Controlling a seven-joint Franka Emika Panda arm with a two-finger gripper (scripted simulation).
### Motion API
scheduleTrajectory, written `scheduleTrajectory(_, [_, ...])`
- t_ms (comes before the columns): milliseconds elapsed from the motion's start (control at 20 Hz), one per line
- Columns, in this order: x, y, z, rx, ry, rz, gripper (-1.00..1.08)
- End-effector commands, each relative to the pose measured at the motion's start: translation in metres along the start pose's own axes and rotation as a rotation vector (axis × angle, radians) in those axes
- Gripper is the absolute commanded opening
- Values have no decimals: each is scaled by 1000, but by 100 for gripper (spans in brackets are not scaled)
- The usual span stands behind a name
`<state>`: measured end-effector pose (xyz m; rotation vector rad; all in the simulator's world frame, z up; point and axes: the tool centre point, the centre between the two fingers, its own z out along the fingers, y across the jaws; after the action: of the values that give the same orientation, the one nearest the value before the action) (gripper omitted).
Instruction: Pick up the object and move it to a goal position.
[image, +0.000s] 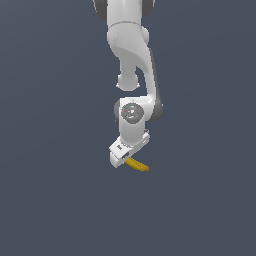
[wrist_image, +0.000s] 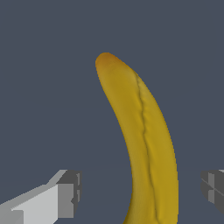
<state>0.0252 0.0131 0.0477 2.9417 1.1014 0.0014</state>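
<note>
Exterior view: the white arm (image: 131, 60) is seen coming down from top center, wrist bent, with the gripper (image: 121, 161) just below frame center, tilted toward the lower left. The banana (image: 138, 165) is seen poking out from under the gripper toward the lower right, only its yellow body and darker end visible; the rest is hidden behind the gripper housing. Whether it rests on the dark grey surface (image: 50, 200) or is lifted off it cannot be told from this view.

Wrist view: the banana (wrist_image: 146, 144) is shown large, running from the bottom edge right of center up to a rounded, orange-brown tip in the upper middle, curving toward the left as it rises. A dark seam is seen along its length. The stem end is cut off by the bottom edge.

Jaws: spread wide. One finger (wrist_image: 65, 194) is seen at lower left, the other finger (wrist_image: 214, 188) at the right edge. The banana sits between them, nearer the right-hand one, with clear gaps of background on both sides. No contact with either finger is visible; nothing is gripped.
</note>
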Motion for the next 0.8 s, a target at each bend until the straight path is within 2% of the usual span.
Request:
scheduleTrajectory(0, [-1,-1,14,1,-1,-2,100])
scheduleTrajectory(350, [0,0,29,1,-1,-3,100])
scheduleTrajectory(400, [0,0,29,1,-1,-3,-100])
scheduleTrajectory(750, [0,0,29,1,-1,-3,-100])
